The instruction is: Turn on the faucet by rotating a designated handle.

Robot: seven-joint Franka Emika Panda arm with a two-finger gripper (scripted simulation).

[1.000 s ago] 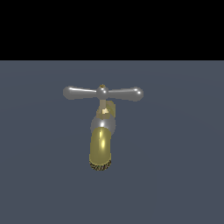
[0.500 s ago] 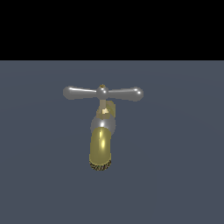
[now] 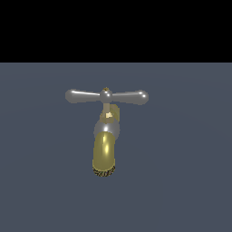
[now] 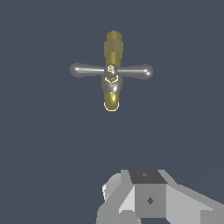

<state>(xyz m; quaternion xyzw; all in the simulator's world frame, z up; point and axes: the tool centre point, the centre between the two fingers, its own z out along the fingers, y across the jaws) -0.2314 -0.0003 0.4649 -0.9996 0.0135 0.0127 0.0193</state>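
Exterior view. The faucet (image 3: 105, 145) stands alone near the middle of a plain grey-blue floor (image 3: 190, 181), under a black background band. Its brass spout curves down toward the camera and ends in a dark ribbed mouth; a silver collar rings the spout partway up. The handle (image 3: 106, 96) sits on top, its long axis level and running straight across the frame, one knobbed arm pointing to the exterior view's left and the other to the exterior view's right, joined at a small ball hub. No part of the arm appears here, and nothing touches the handle.

Wrist view. Seen from above, the faucet (image 4: 112, 70) lies well apart from the gripper (image 4: 148, 197), of which only the pale boxy body shows at the frame edge. The fingertips are out of frame, so whether the jaws stand apart or together cannot be told. The handle (image 4: 111, 70) again reads as a crossbar at right angles to the spout's line.

Step in hand, as judged: the approach, with contact not yet made. The next move calls for bringing the gripper down beside one knobbed arm, then pushing it sideways about the hub, keeping clear of the spout.
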